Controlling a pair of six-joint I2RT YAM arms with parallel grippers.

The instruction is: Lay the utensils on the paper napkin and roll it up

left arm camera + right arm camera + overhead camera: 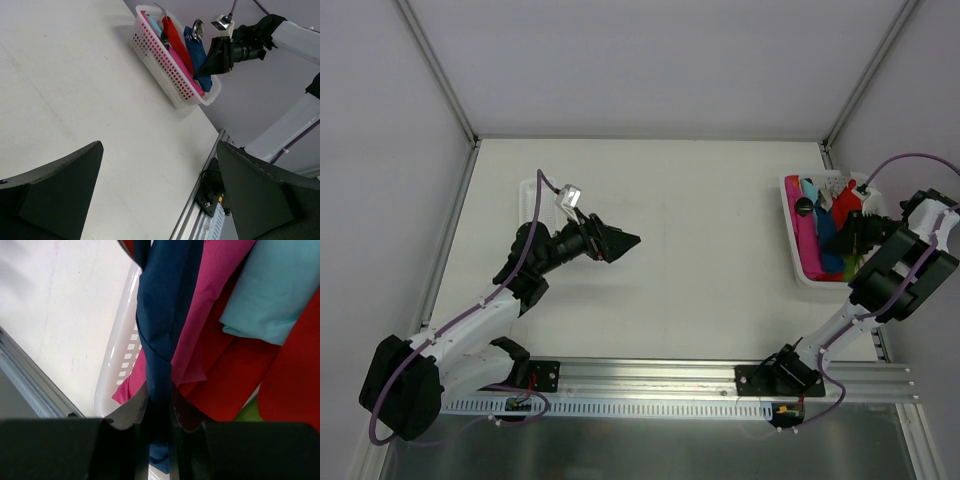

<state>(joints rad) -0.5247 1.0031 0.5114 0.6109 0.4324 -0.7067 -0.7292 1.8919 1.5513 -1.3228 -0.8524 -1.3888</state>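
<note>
Jaws on the left arm [480, 310] stand spread wide with nothing between them, over bare white counter [700, 230], well apart from the napkin. That arm reaches up from its base at lower left, elbow bent, wrist pointing right. Jaws on the right arm [895, 270] pinch a fold of the thin dark navy-blue paper napkin [162, 315]. It lies in a white perforated plastic basket [120, 355] at the counter's right edge, among pink, red and turquoise sheets [235, 375]. A shiny silver metal spoon [198, 28] stands in the same basket. The right arm bends in from beyond the counter's edge, wrist angled into the basket.
</note>
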